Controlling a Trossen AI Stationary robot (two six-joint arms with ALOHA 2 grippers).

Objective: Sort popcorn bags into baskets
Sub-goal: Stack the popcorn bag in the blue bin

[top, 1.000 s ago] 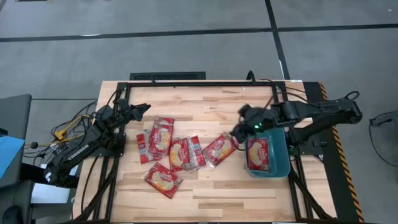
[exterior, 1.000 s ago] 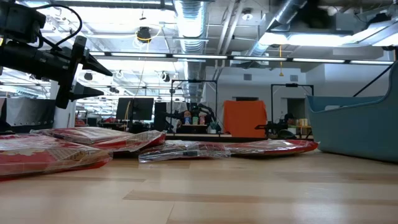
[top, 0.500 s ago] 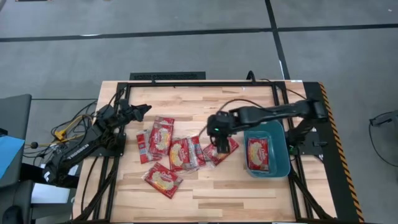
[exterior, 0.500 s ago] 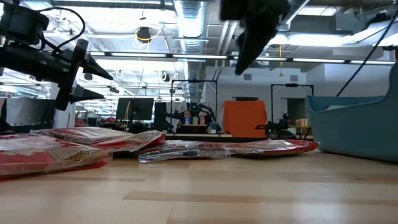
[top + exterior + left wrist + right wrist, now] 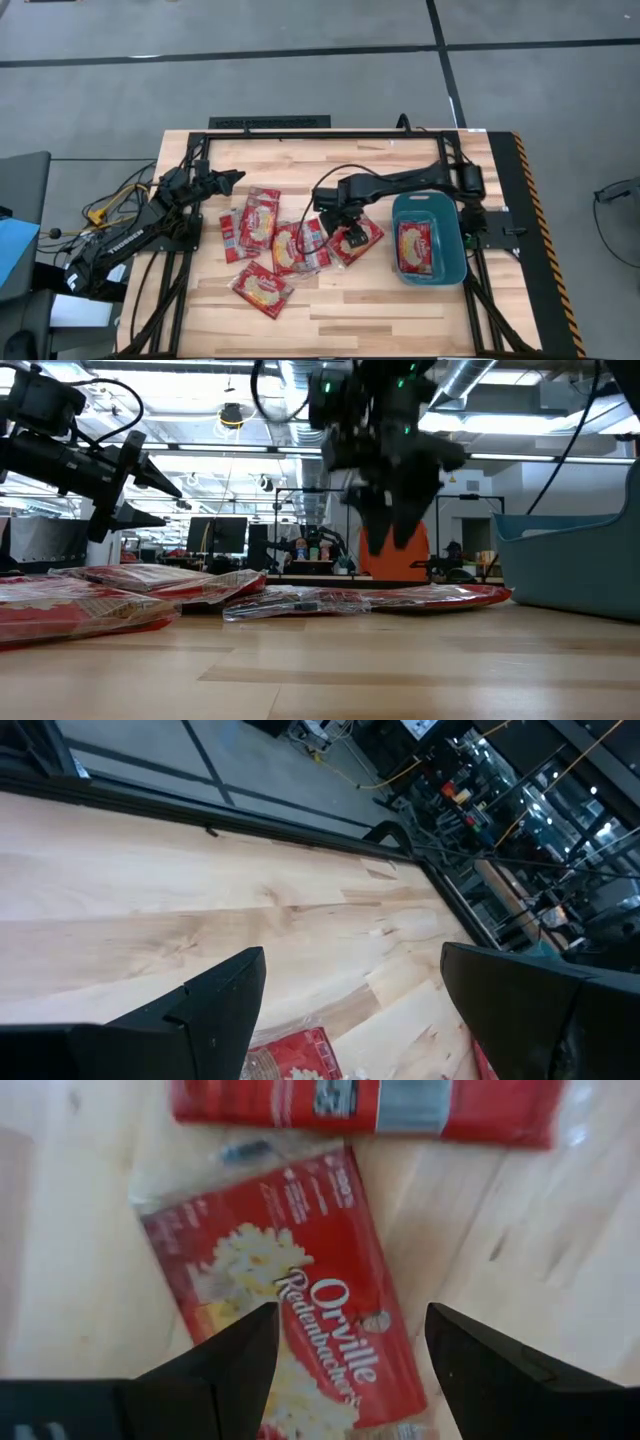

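On the wooden surface (image 5: 340,300): six loose popcorn bags are seen, spread from the left-middle to the centre.
Right gripper (image 5: 338,222): held above the centre of the surface, over the loose bag nearest the basket; its arm is stretched across from the right side.
Right fingers (image 5: 225,1365): held apart, nothing between them; in the right wrist view the bag is framed between the two dark tips, seemingly without contact.
Bag under the right gripper (image 5: 290,1305): lying flat, red with a yellow popcorn picture and white lettering; another red bag (image 5: 365,1105) is seen just beyond it.
Low view: the right gripper (image 5: 395,525) is seen hanging above the row of flat bags (image 5: 290,600), fingers pointed down.
Basket (image 5: 455,262): a teal bin at the right side of the surface, just beside the centre bag; one popcorn bag (image 5: 414,246) is already lying inside it.
Left gripper (image 5: 228,178): waiting above the left rear part of the surface, near the leftmost bags (image 5: 250,222).
Left fingers (image 5: 225,995): spread wide apart, nothing held.
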